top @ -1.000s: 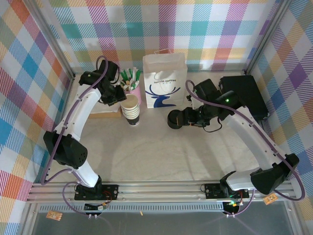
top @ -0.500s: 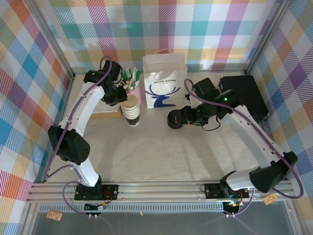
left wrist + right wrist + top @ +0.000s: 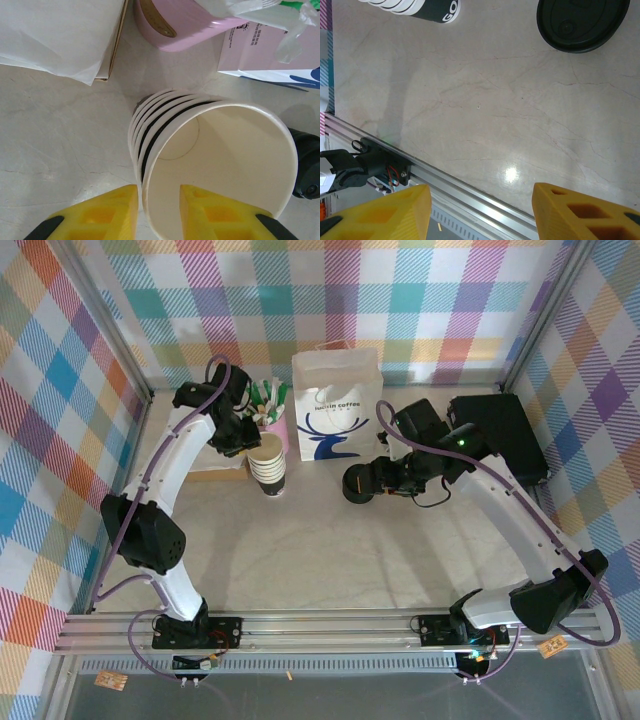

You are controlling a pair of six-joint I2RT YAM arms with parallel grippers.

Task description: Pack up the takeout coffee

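A stack of paper cups (image 3: 266, 462), cream with navy lower parts, stands upright left of centre with no lid on it. My left gripper (image 3: 255, 443) hangs over its rim. In the left wrist view one yellow finger is outside the top cup (image 3: 220, 165) and the other inside, so the left gripper (image 3: 159, 192) straddles the wall; a gap remains beside the inner finger, so it is open. A squat stack of black lids (image 3: 360, 483) sits right of the cups. My right gripper (image 3: 387, 480) hovers just beside the lids (image 3: 582, 22), open and empty (image 3: 480, 192). A lidded takeout coffee is out of view.
A white paper bag (image 3: 336, 405) with a blue logo stands upright at the back centre. A pink holder (image 3: 278, 428) with green-wrapped items is behind the cups, and a flat white stack (image 3: 55, 35) lies to their left. A black box (image 3: 500, 435) sits at the back right.
My left arm has shifted slightly toward the cup stack, and its jaws have narrowed around the top cup's rim. The right arm has hardly moved.
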